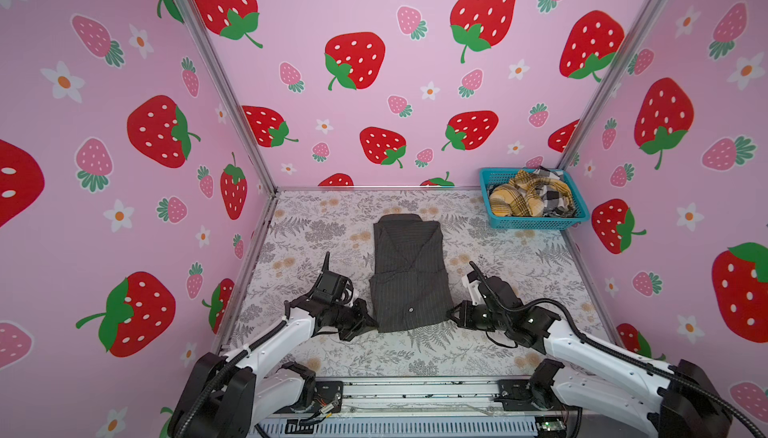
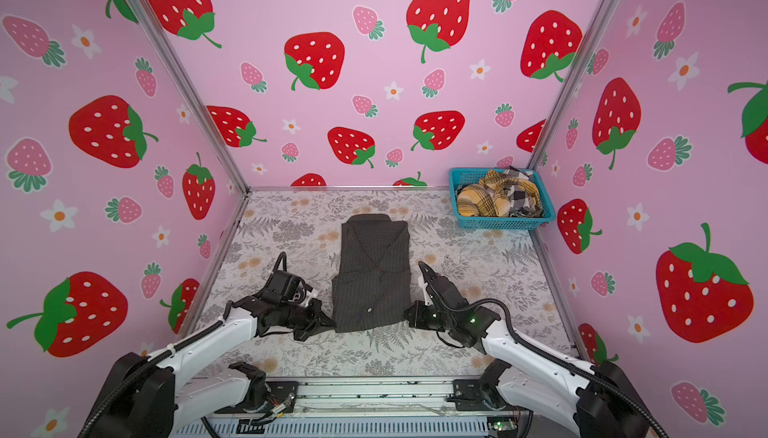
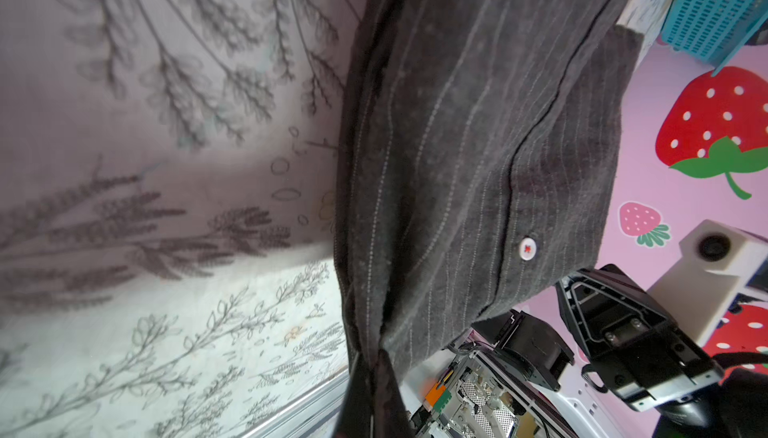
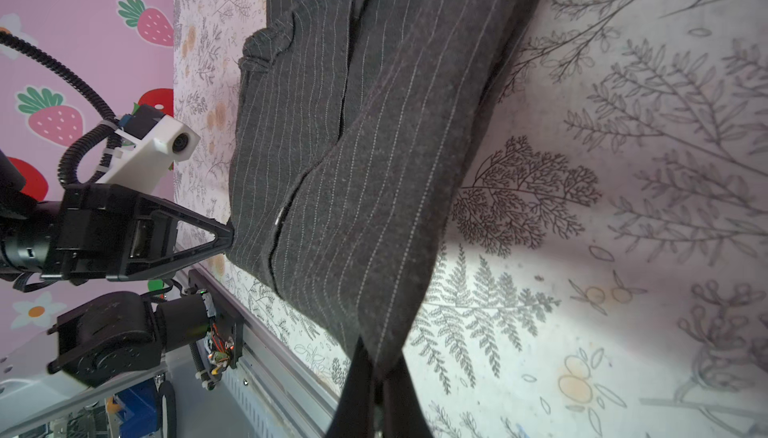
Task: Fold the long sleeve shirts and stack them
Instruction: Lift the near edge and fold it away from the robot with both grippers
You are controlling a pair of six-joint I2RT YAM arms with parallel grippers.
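Pinching the charcoal shirt [image 1: 409,274] by its two near corners, the left pincer [image 1: 371,324] and the right pincer [image 1: 452,315] are each clamped tight on cloth, one at either end of the hem. The shirt lies folded into a long narrow block on the flowered desk [image 1: 316,245]. It stretches straight away from both pincers, with the collar at the end farthest from them. A pale button [image 1: 411,309] sits on the shirt about midway between the two.

Up close, the cloth gathers into a pleat where it runs in between the left pincer's fingers [image 3: 353,411], and the same at the right pincer's fingers [image 4: 353,394].

Well beyond the right pincer, off to its outer side in the far corner by the strawberry walls, stands a teal basket [image 1: 536,224]. A yellow plaid shirt [image 1: 519,197] and a black-and-white checked shirt [image 1: 555,199] are heaped loosely inside it.
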